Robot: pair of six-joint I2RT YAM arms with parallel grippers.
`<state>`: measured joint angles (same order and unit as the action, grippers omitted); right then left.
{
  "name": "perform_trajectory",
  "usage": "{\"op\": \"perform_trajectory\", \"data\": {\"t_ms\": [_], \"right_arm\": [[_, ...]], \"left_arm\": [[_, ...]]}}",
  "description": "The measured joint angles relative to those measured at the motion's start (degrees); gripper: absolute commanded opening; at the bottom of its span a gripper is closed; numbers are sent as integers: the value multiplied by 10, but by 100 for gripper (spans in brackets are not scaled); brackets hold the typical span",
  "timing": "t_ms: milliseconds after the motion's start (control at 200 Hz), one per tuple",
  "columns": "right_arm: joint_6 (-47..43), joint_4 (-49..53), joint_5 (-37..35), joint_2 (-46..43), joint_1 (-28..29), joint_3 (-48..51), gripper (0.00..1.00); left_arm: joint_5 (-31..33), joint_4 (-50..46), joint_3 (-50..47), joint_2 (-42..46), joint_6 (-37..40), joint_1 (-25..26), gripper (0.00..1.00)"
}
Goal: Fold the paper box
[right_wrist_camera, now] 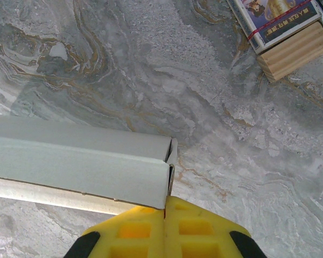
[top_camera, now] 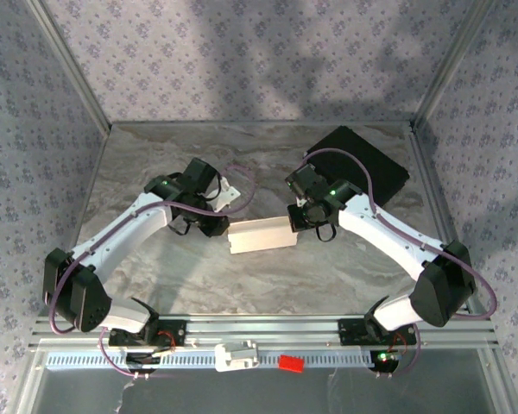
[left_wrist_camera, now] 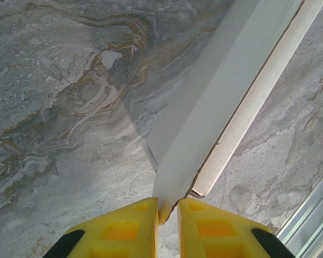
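The paper box (top_camera: 259,235), white thin cardboard partly folded into a long low shape, is held between both arms at mid-table. My left gripper (top_camera: 223,226) is at its left end. In the left wrist view the box (left_wrist_camera: 220,97) runs away to the upper right, and my left gripper (left_wrist_camera: 167,212) is still part open around its near corner. My right gripper (top_camera: 298,220) is at the right end. In the right wrist view the gripper (right_wrist_camera: 165,207) is shut on a thin end flap of the box (right_wrist_camera: 81,161), fingers pressed together.
A black rectangular case (top_camera: 358,164) lies at the back right behind the right arm. A small tan and purple packet (right_wrist_camera: 282,24) lies on the marble beyond the box, seen in the right wrist view. The metal front rail (left_wrist_camera: 312,215) shows at the lower right of the left wrist view.
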<state>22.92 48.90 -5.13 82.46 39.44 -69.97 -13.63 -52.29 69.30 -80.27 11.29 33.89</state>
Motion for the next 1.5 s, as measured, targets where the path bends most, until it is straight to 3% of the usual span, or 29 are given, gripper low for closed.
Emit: {"op": "perform_trajectory", "data": {"t_ms": [125,520,979,1504], "right_arm": [[0,0,0,0,0,0,0],[2,0,0,1,0,-2,0],[43,23,-2,23,0,-28,0],[58,52,-3,39,-1,-52,0]], "left_arm": [[4,0,0,0,-2,4,1],[14,-2,5,-2,-22,9,0],[47,-69,101,-86,-214,17,0],[40,-112,158,-130,-364,18,0]]}}
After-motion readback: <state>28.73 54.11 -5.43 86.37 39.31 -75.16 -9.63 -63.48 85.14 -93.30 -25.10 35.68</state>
